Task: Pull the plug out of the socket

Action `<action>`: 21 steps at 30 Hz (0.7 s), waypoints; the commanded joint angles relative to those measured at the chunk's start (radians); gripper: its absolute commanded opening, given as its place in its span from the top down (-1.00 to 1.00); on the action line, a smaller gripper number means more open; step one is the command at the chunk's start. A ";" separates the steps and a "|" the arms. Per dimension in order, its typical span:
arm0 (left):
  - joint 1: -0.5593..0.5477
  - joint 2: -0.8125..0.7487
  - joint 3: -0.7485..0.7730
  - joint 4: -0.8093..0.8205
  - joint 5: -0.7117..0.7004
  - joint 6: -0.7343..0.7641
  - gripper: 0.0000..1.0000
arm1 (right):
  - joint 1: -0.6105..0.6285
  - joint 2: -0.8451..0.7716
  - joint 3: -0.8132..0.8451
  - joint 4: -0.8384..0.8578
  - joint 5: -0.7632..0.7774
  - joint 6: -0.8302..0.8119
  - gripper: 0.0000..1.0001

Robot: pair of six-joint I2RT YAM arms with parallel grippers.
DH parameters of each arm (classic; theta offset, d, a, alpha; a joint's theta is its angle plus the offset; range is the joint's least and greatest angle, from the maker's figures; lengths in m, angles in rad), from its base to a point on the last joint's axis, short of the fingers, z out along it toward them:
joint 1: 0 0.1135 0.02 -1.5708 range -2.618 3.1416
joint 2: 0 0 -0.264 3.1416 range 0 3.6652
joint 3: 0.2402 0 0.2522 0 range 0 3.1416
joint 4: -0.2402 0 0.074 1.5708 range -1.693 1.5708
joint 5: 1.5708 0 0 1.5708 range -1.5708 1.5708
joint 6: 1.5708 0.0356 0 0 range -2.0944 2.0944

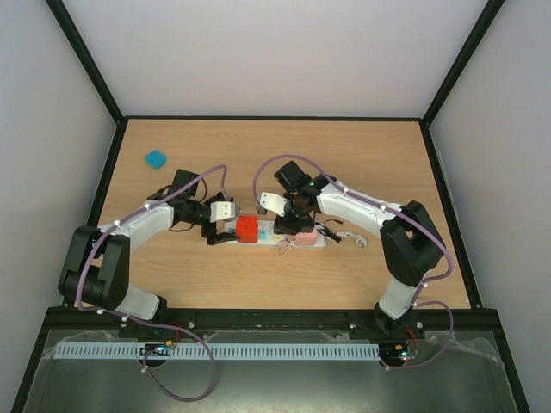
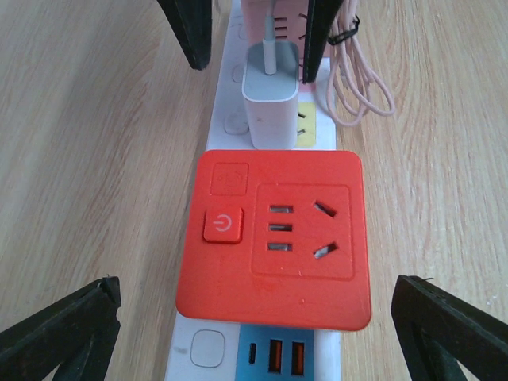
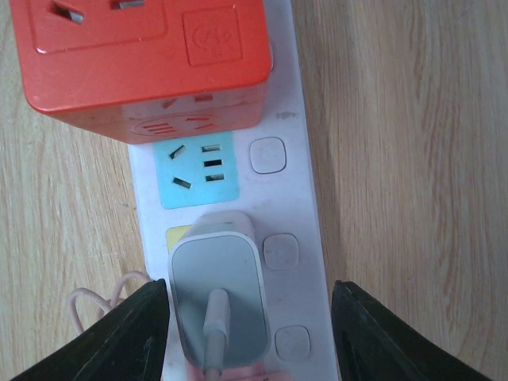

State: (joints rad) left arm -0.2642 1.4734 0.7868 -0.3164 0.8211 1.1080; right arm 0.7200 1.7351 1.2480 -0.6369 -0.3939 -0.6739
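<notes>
1. Right gripper (image 3: 250,317): fingers spread, one on each side of the plug (image 3: 218,305), a white charger block with its lead leaving the outer face. Not yet closed on it.
2. Left gripper (image 2: 254,305): fingers spread wide, straddling the red cube adapter (image 2: 274,238). Holds nothing.
3. The plug is seated in the socket (image 3: 300,202), the long white strip lying across the middle of the table (image 1: 344,155) between the two arms. One blue outlet face (image 3: 198,171) separates the plug from the red cube.
4. The pink cable (image 2: 361,87) lies looped on the table beside the strip, near the plug.
5. Step in hand, as I judge it: close the right fingers on the plug.
6. To do it well:
   - Centre the plug between the fingers.
   - Pinch the flat sides of the body, not the lead.
   - Draw straight out along the prongs without rocking.
7. The strip looks light and will likely lift with the plug, so the left gripper should pin the strip or cube down first.
8. Risk: a finger catching the neighbouring cube.
</notes>
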 commanded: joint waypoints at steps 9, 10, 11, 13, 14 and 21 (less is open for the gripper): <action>-0.036 0.045 -0.009 0.069 -0.017 -0.005 -0.77 | 0.016 0.037 -0.020 0.014 0.025 -0.037 0.11; -0.039 0.049 -0.009 0.071 -0.023 -0.004 -0.76 | 0.016 0.037 -0.023 0.017 0.024 -0.039 0.13; -0.044 0.051 -0.010 0.069 -0.028 -0.004 -0.74 | 0.016 0.037 -0.026 0.020 0.022 -0.040 0.16; -0.054 0.054 -0.007 0.062 -0.040 0.002 -0.71 | 0.016 0.038 -0.030 0.023 0.019 -0.046 0.22; -0.062 0.054 -0.010 0.062 -0.047 0.004 -0.68 | 0.017 0.037 -0.033 0.024 0.018 -0.048 0.25; -0.081 0.038 -0.002 0.051 -0.056 -0.019 -0.24 | 0.019 0.045 -0.048 0.045 0.020 -0.048 0.51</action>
State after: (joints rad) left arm -0.3389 1.5196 0.7841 -0.2592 0.7467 1.0924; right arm 0.7345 1.7546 1.2224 -0.6079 -0.3958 -0.7162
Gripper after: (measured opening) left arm 0.670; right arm 0.276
